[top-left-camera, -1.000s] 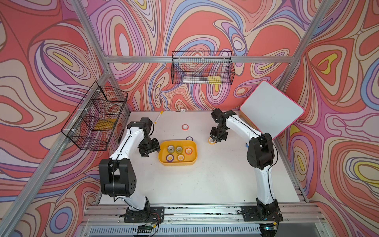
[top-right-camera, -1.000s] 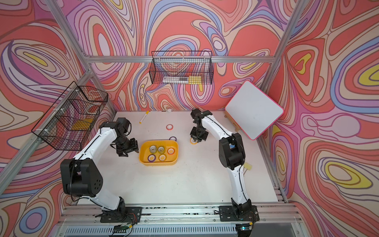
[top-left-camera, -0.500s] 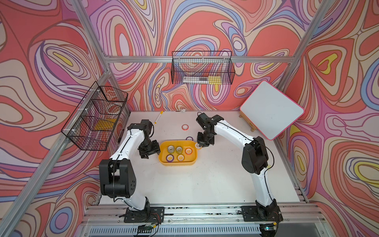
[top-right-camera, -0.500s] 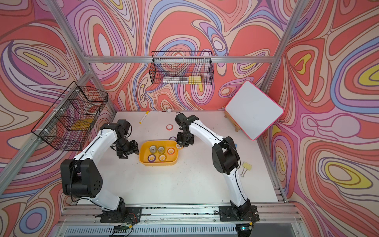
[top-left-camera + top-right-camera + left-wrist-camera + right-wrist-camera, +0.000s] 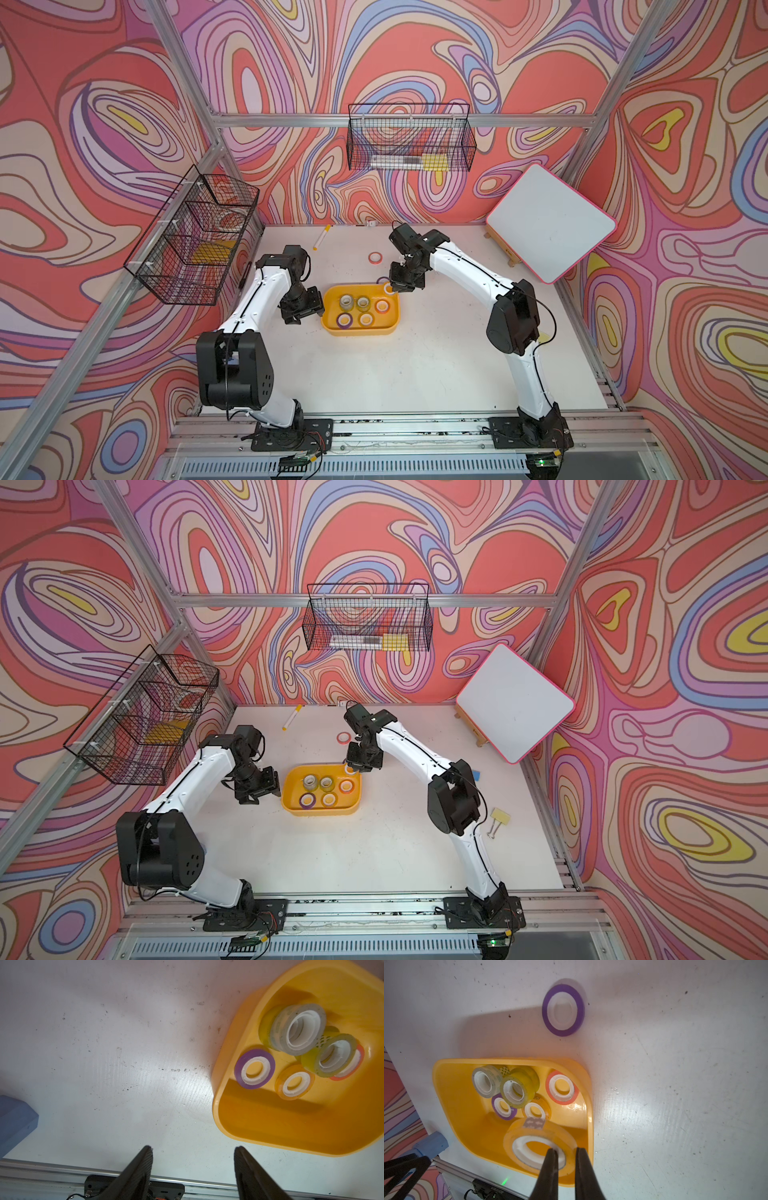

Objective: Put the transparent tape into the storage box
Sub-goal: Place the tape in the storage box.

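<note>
The storage box (image 5: 357,331) (image 5: 320,811) is a shallow yellow-orange tray in the middle of the table, with several tape rolls lying in it. My right gripper (image 5: 565,1150) (image 5: 394,286) is shut on the transparent tape (image 5: 529,1132) (image 5: 350,768), a clear-yellowish roll with a white core. One finger is inside the core and the other outside the rim. The roll hangs over the box's far right corner, above the rim (image 5: 589,1105). My left gripper (image 5: 193,1148) (image 5: 302,311) stands open and empty just left of the box (image 5: 270,1138).
On the table beyond the box lie a purple tape ring (image 5: 545,1009) and a red one (image 5: 375,257), with a marker (image 5: 322,237) near the back wall. A tilted whiteboard (image 5: 550,222) stands at the back right. Wire baskets (image 5: 409,143) (image 5: 193,237) hang on the walls. A blue block (image 5: 14,1118) lies near the left gripper.
My right arm has swung left from the table right of the box, carrying the tape to above the box's far right corner. The left arm has not moved.
</note>
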Robot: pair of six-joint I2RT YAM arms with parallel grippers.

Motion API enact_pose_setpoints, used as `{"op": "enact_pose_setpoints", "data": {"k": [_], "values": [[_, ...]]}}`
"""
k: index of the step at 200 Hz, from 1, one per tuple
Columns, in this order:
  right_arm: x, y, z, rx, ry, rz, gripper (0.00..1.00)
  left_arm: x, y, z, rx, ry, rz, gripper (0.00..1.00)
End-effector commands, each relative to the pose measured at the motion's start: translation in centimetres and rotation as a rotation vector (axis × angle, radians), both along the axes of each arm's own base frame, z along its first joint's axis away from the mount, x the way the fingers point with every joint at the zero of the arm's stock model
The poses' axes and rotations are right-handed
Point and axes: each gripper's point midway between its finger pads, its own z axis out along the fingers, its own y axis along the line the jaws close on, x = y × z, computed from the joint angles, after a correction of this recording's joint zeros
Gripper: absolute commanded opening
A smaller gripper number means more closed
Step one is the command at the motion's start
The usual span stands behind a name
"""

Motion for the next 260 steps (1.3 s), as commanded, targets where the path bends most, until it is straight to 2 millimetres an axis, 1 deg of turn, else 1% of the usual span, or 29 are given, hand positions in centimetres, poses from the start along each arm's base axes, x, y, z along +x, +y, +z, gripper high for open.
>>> {"op": "enact_pose_setpoints", "data": {"k": [1,25,57,94,126,172,201,260], "values": [[-0.1,1.8,-0.8,0.013,0.012,0.016,0.09,-0.3,0.2,0.4,0.004,-0.015,-0.017,0.67],[-0.3,2.6,-1.3,0.019,0.030,0.019,0.09,-0.3,0.2,0.5,0.003,-0.017,-0.021,0.67],[-1.0,2.0,-2.6,-0.013,0.079,-0.017,0.09,-0.4,0.1,0.2,-0.006,-0.016,-0.022,0.67],[-0.9,1.9,-3.0,-0.018,0.096,-0.073,0.09,-0.3,-0.1,0.3,-0.016,-0.023,-0.024,0.67],[-0.6,2.5,-3.3,-0.002,0.115,-0.132,0.08,0.0,-0.3,0.3,-0.028,-0.034,-0.028,0.67],[-0.9,3.3,-4.3,0.007,0.142,-0.205,0.08,0.7,-0.7,0.2,-0.047,-0.061,-0.034,0.67],[-0.9,3.1,-4.5,-0.002,0.135,-0.250,0.08,0.9,-0.7,0.1,-0.050,-0.069,-0.040,0.67],[-1.1,2.9,-5.9,0.003,0.156,-0.325,0.08,0.9,-0.8,0.2,-0.053,-0.075,-0.055,0.67]]}}
